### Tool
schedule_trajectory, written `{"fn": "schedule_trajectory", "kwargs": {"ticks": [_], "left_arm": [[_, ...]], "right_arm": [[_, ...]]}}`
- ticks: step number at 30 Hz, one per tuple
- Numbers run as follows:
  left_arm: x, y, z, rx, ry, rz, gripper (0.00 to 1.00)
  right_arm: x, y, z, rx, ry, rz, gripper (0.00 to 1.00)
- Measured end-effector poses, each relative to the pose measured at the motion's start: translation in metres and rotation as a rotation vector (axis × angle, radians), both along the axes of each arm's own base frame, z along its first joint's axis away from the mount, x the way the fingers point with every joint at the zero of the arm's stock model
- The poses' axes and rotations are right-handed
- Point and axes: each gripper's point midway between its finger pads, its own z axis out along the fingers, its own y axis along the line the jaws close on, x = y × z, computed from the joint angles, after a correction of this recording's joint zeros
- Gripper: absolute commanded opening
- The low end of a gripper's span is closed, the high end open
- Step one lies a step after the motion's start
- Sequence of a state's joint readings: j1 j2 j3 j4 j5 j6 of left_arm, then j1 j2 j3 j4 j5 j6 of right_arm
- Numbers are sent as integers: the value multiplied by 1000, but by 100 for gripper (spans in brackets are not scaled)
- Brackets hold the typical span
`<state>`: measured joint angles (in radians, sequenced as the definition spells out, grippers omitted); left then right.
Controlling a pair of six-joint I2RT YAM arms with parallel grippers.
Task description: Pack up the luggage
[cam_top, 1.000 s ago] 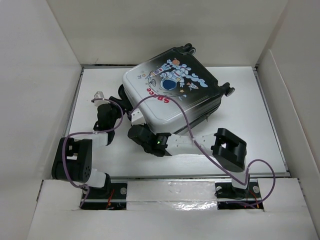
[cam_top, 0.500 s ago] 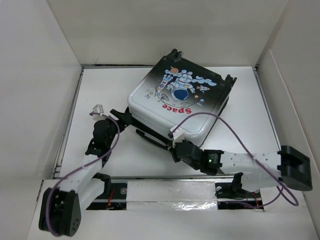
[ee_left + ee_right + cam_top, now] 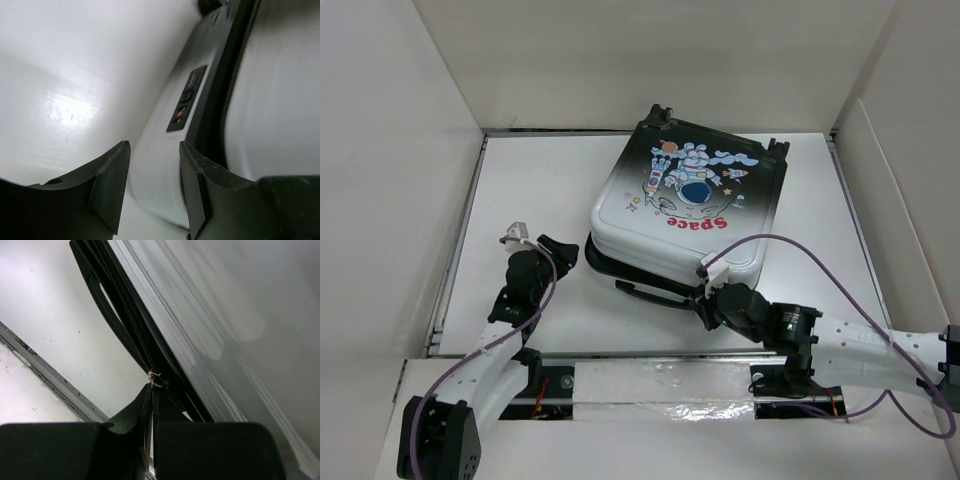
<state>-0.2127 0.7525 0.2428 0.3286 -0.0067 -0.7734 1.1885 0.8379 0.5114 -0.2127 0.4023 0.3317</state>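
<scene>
The luggage [image 3: 685, 215] lies flat mid-table, its astronaut and red "Space" print facing up and its wheels toward the back. My left gripper [image 3: 552, 250] sits just off its near-left corner. In the left wrist view that gripper [image 3: 152, 192] is open, with the white shell [image 3: 160, 160] and its combination lock [image 3: 186, 99] straight ahead. My right gripper [image 3: 706, 296] is at the luggage's near edge. In the right wrist view it [image 3: 152, 392] is shut on the zipper pull [image 3: 159, 381], beside the black zipper track [image 3: 125, 325].
White walls [image 3: 390, 200] enclose the table on the left, back and right. A metal rail [image 3: 650, 352] runs along the near edge. The black carry handle [image 3: 645, 292] sticks out toward the arms. Purple cables loop over both arms.
The luggage has turned and slid toward the right. My right gripper has travelled rightward along the near edge with the zipper pull. My left gripper has drawn back to the near-left corner.
</scene>
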Motion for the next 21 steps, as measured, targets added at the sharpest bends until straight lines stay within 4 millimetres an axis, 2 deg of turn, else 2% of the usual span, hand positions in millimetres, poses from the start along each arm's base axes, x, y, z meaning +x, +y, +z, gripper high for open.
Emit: {"fn": "schedule_trajectory", "kwargs": {"ticks": [3,5,6,12,16,20,21], "left_arm": [[-4,-7,-20,4,61,-44,38],[-2,-15,-23,-8,64,-80,36],[0,-16,-30,-7,87,-87,36],[12,-24,-57,-12,137,-113,35],[17,-29,-75,45,161,-91,35],[16,-37,-81,75,171,-101,35],[17,-38,-81,79,169,-100,35]], "right_arm": [[-2,3,-2,-15,16,19,0],[-2,9,-3,-30,28,37,0],[-2,13,-3,-39,34,42,0],[9,51,-3,-88,40,52,0],[27,100,-2,-115,27,74,0],[56,187,4,-138,-18,123,0],[60,203,3,-143,-29,134,0]]}}
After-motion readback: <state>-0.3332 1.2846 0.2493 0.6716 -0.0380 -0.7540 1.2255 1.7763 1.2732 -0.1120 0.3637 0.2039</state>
